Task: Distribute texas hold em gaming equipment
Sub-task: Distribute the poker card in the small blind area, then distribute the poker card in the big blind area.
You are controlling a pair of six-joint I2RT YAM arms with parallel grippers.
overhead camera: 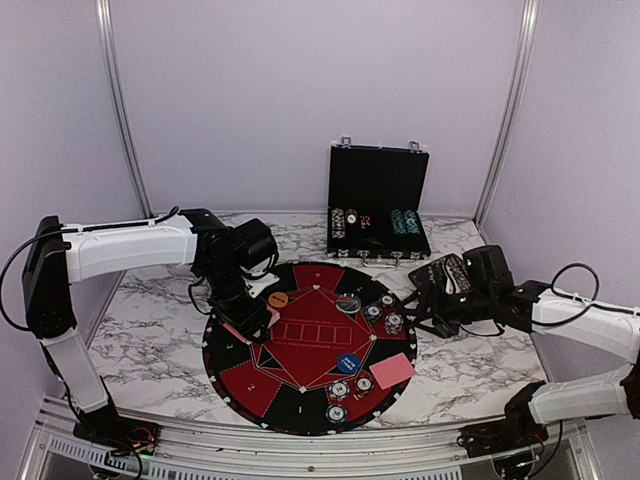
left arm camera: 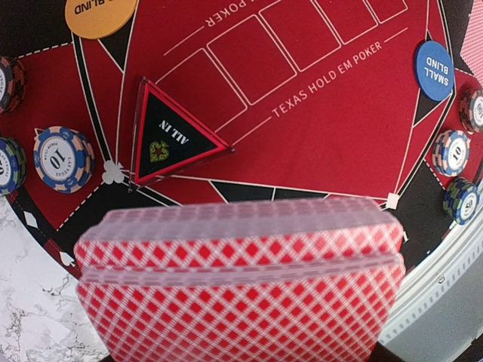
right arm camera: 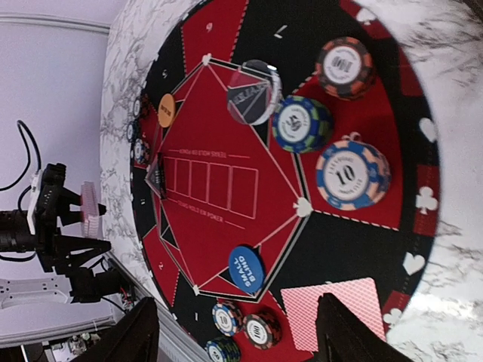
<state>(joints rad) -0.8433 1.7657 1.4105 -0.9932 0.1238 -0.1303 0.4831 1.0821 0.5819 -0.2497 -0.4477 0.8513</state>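
From above only: an open black case (overhead camera: 378, 205) at the far side of the counter (overhead camera: 150, 330), with rows of chips inside, well apart from both arms. Also from there, the whole round mat (overhead camera: 290, 410), entered from opposite sides by the two arms.

Clamped in the left fingers (overhead camera: 245, 322): a deck of red-backed cards (left arm camera: 241, 286), held above the mat's left part. Fills the bottom of the left wrist view and hides the fingers themselves and the near mat behind it. Beyond the deck:
- a triangular ALL IN marker (left arm camera: 170, 136) on the red field
- an orange disc (left arm camera: 98, 13) at the top edge
- a blue SMALL BLIND disc (left arm camera: 434, 69) on the right
- a blue-and-white 10 chip (left arm camera: 64, 158) on the left
- more chips cut off at both sides

Spread wide with nothing between them: the right fingers (overhead camera: 418, 303), just off the mat's right rim, above the counter.

Clear only in the right wrist view:
- three chips (right arm camera: 302, 123) side by side on the near part of the mat
- next to them a clear disc (right arm camera: 253, 93), barely a faint ring from above
- a single red-backed card (right arm camera: 339, 311) lying back up near the blue disc
- three further chips (right arm camera: 260, 329) just beside that card
- across the mat, small and side-on, the left arm with its deck
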